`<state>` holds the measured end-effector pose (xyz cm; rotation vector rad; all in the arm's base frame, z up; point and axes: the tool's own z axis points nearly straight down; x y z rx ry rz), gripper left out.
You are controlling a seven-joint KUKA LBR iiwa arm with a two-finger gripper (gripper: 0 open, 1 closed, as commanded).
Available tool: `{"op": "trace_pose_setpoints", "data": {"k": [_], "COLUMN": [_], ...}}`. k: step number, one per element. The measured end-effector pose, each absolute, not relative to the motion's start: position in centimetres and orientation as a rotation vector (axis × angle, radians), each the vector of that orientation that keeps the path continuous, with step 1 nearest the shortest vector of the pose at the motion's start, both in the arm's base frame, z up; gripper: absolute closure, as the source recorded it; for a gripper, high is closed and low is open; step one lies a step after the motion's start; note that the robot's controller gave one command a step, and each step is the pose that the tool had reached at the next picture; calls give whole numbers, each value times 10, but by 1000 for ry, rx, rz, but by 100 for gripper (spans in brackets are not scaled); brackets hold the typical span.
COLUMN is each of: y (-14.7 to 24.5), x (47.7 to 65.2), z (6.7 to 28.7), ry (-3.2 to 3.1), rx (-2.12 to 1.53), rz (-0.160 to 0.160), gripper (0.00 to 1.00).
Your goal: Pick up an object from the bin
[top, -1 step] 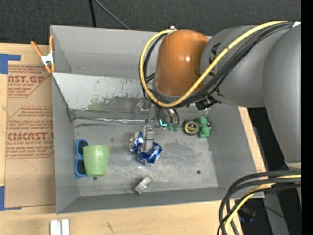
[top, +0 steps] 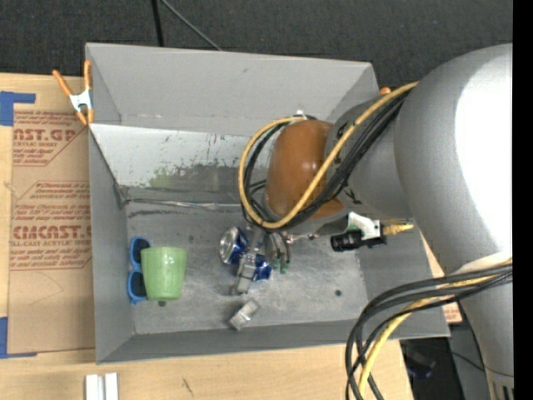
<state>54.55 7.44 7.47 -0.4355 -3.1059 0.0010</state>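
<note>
My gripper [top: 268, 255] is low in the middle of the bin, under the orange cover, right beside a crumpled blue and silver foil object [top: 241, 255]. The fingers reach down at that object's right side. Whether they close on it I cannot make out. A small grey metal piece [top: 243, 314] lies just in front of it, near the bin's front wall.
A light green cup [top: 163, 272] lies on its side at the bin's left, against a blue object [top: 135, 267]. The arm and its cables cover the bin's right part.
</note>
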Motion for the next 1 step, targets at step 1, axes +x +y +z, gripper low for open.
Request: {"op": "trace_pose_setpoints", "data": {"k": [1], "y": [75], "x": [549], "z": [79], "ry": [-3114], "rx": [-436], "rz": [-3], "gripper": [100]}}
